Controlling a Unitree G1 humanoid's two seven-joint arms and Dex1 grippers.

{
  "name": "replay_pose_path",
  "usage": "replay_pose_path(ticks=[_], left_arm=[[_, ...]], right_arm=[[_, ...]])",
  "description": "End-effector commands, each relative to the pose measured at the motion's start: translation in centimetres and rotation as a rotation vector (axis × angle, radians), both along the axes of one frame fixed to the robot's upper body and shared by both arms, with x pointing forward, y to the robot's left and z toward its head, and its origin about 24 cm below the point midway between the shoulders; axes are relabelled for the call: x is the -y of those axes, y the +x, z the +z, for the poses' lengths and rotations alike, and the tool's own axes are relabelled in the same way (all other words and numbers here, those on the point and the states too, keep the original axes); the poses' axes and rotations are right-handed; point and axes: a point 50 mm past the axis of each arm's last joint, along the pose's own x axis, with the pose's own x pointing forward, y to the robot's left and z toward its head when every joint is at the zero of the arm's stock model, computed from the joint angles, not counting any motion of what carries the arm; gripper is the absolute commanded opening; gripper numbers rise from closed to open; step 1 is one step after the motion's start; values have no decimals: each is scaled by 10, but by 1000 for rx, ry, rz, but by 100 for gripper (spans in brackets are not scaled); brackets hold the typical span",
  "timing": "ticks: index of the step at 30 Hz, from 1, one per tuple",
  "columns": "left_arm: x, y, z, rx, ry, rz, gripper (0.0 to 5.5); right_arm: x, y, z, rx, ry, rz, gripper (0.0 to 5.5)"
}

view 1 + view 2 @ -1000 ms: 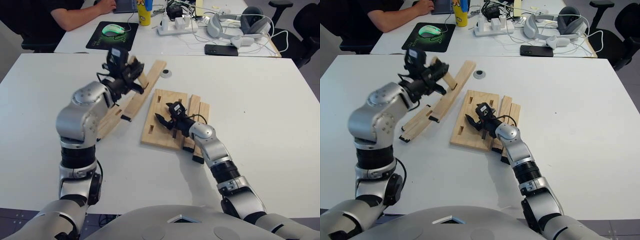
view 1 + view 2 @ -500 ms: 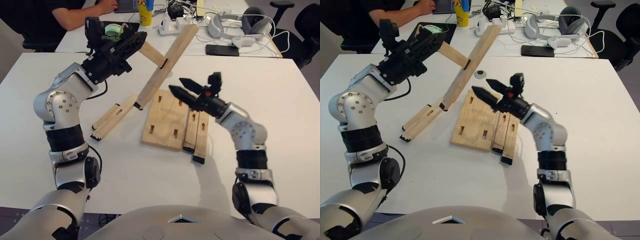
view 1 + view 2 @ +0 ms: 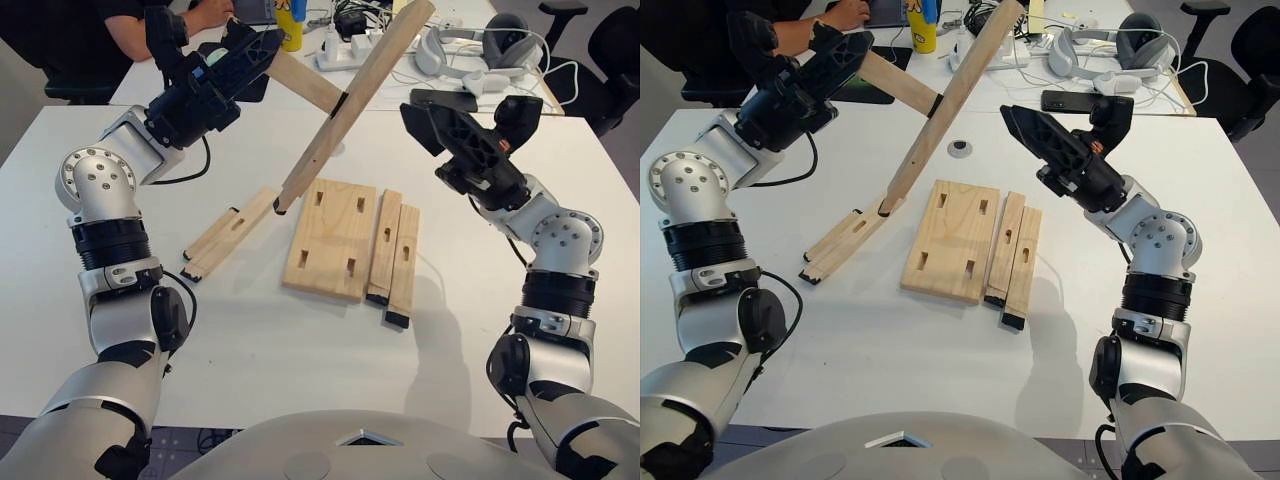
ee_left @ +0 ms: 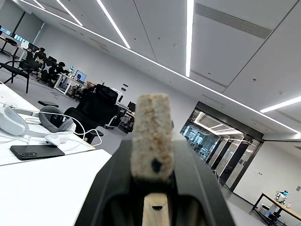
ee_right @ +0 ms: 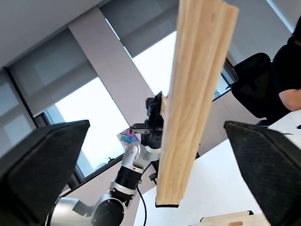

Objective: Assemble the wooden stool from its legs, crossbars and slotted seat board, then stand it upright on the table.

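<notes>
Wooden crossbar [image 4: 151, 136] clamped in left hand [image 3: 255, 50], right hand [image 3: 432, 118] agape

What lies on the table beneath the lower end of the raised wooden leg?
Below the raised leg lie the ends of two wooden pieces, side by side on the table, beside the seat board. The leg's tip hides their very end; contact cannot be told.

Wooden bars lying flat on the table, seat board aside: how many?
4. Two bars lie side by side right of the seat board; two more bars lie together on its left.
</notes>
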Motion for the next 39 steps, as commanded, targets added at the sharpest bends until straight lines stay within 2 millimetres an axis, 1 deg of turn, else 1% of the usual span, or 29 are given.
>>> replay_pose_path(ticks=[1, 3, 6, 9, 13, 17, 26, 32, 33, 39], left_arm=[[8, -4, 5, 20, -14, -58, 41], [11, -6, 3, 16, -15, -75, 41], [16, -8, 1, 8, -11, -103, 41], [19, -9, -1, 2, -7, -118, 41], [19, -9, -3, -5, -5, -120, 41], [16, -8, -2, -6, -16, -116, 41], [20, -11, -4, -12, -11, -145, 41], [23, -12, -6, -18, -1, -159, 41], [23, -12, -7, -17, 0, -160, 41], [24, -13, -7, -2, 12, -157, 41]], right_arm=[[-9, 12, 0, -24, -57, -67, 540], [-8, 21, -5, -72, -61, -124, 540], [-7, 24, -6, -83, -42, -137, 540], [-8, 21, 0, -66, -1, -107, 540], [-11, 10, 8, -28, 44, -2, 540], [-12, 1, 8, -17, 40, 62, 540], [-13, 7, 12, -17, 61, 28, 540], [-14, 7, 11, -21, 58, 31, 540], [-15, 7, 10, -23, 54, 35, 512], [-17, 3, 7, -23, 46, 69, 432]])
